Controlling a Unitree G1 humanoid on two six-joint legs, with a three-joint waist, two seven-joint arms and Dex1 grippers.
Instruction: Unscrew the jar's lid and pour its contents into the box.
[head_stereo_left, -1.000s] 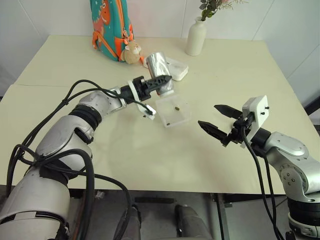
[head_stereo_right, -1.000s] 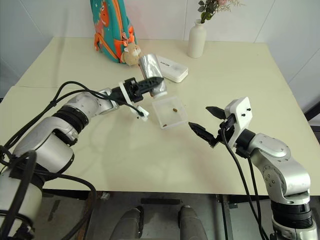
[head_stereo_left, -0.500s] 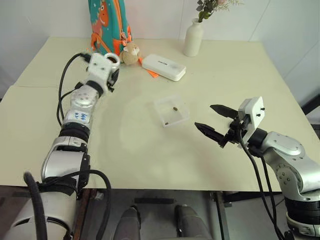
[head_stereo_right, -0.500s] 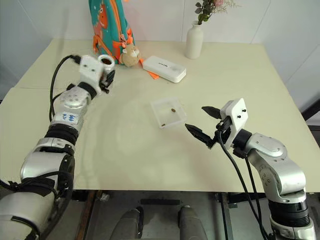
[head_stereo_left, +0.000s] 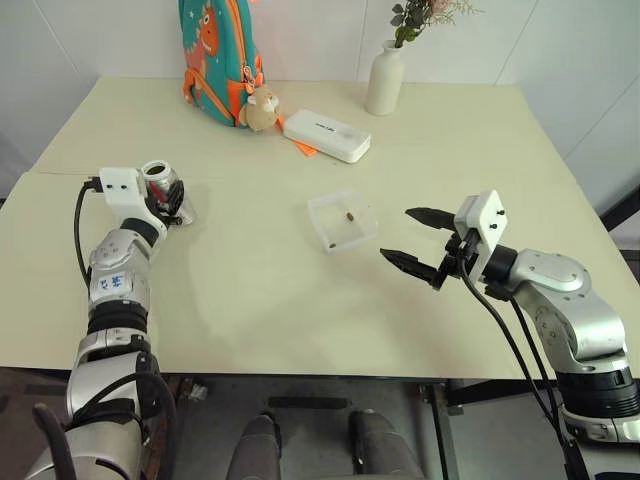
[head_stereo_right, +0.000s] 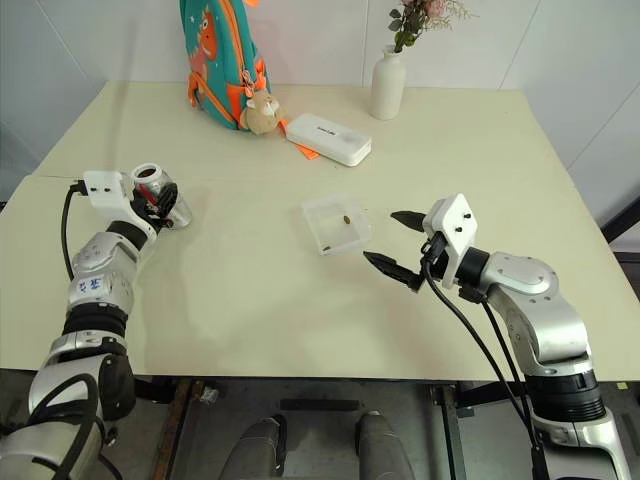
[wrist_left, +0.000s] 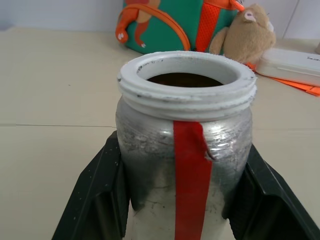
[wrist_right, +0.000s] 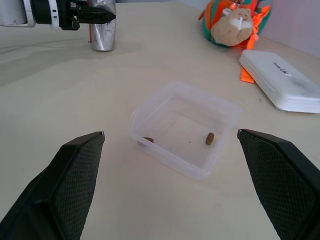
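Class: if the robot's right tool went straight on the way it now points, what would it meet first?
Probably the jar or the left tool holding it: the box lies directly ahead of the open right tool, but the tool points almost level and would pass over it.

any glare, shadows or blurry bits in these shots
Left wrist view: the jar is sharp, with crinkly highlights on its silver wall; the toy behind is soft. Right wrist view: the box is clear, with soft shadows. Left eye view: even light, no harsh glare.
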